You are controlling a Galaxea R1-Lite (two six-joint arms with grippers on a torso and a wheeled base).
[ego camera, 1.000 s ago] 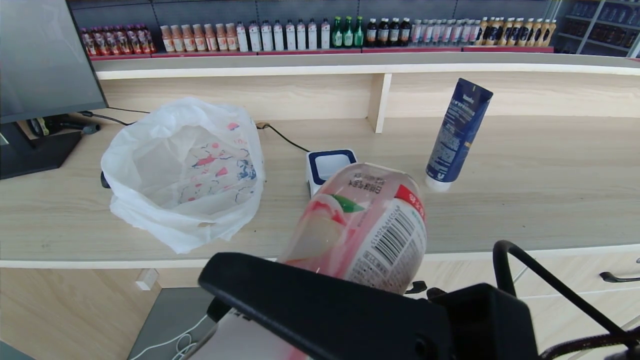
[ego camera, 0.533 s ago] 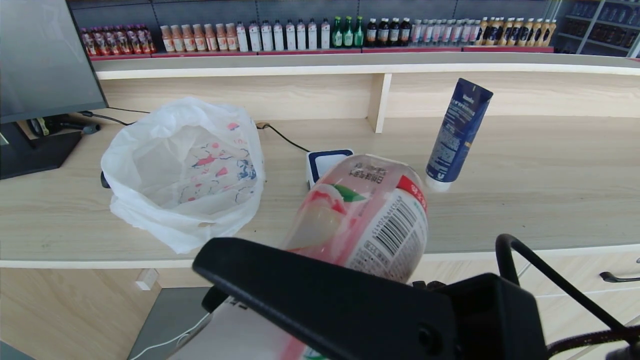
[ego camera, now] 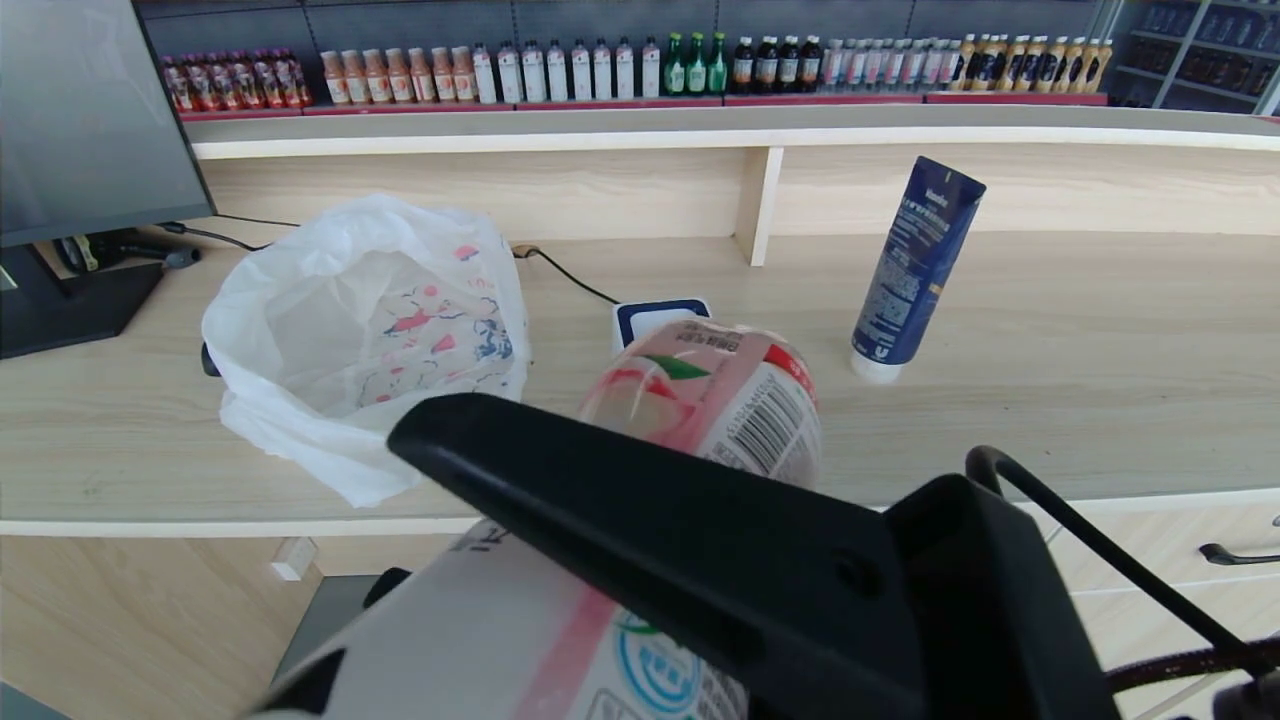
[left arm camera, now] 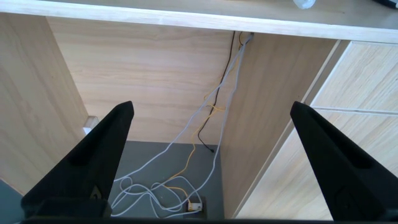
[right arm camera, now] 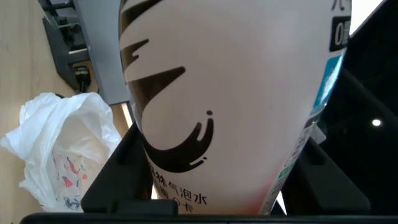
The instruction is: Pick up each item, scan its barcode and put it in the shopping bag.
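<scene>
My right gripper (ego camera: 440,590) is shut on a pink peach drink bottle (ego camera: 720,400), held tilted close under the head camera, its far end above the white scanner (ego camera: 660,318). The barcode on the label faces up and right. In the right wrist view the bottle (right arm camera: 230,93) sits between the black fingers of the right gripper (right arm camera: 224,186). The white shopping bag (ego camera: 370,340) lies open on the counter to the left of the scanner, also seen as the bag (right arm camera: 68,149). A blue tube (ego camera: 915,270) stands upright to the right. My left gripper (left arm camera: 211,168) is open at the counter's front edge.
A monitor (ego camera: 90,110) on a black stand is at the far left. A raised wooden ledge with a divider (ego camera: 760,200) runs along the back of the counter (ego camera: 1050,400). Shelves of bottles (ego camera: 640,65) stand behind. Cables (left arm camera: 205,137) hang under the counter.
The right gripper has lifted and swung the bottle, so its far end now points further toward the scanner. Bag, tube and scanner have stayed put.
</scene>
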